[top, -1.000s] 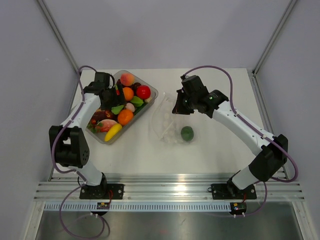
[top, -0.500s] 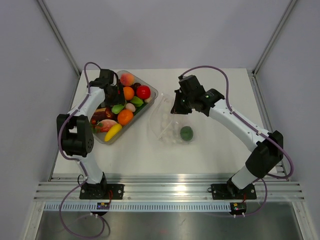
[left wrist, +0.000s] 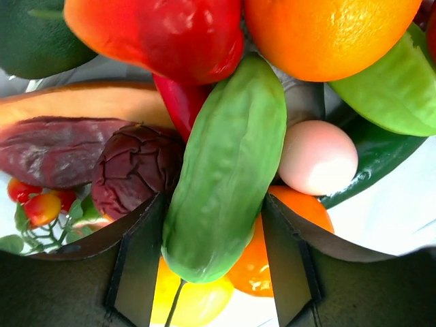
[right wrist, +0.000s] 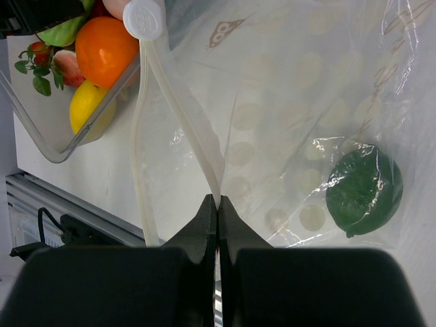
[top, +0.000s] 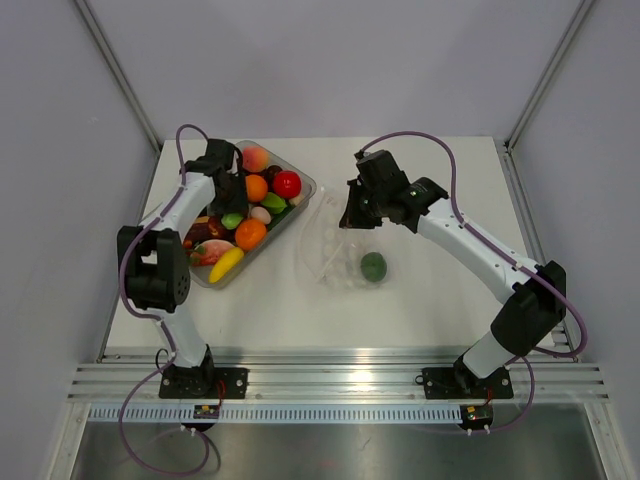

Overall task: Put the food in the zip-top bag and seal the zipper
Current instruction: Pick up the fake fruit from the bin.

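Observation:
The food lies in a clear tray (top: 304,184): oranges, a red piece, a peach, a yellow lemon and others. My left gripper (top: 228,203) is down in the tray, its fingers closed against both sides of a green cucumber (left wrist: 225,170). The zip-top bag (top: 335,250) lies mid-table with a dark green round fruit (top: 373,266) inside it, which also shows in the right wrist view (right wrist: 363,191). My right gripper (right wrist: 218,201) is shut on the whitish zipper (right wrist: 180,116) strip and holds one lip of the mouth up, so the mouth gapes toward the tray.
The tray's clear wall (right wrist: 41,136) stands just left of the bag mouth. A white round slider (right wrist: 144,18) sits at the zipper's far end. Grey walls enclose the table; the aluminium rail (top: 330,385) runs along the near edge.
My left gripper has moved a little deeper and rightward into the tray, over the cucumber. My right gripper has shifted slightly left, still holding the bag's edge.

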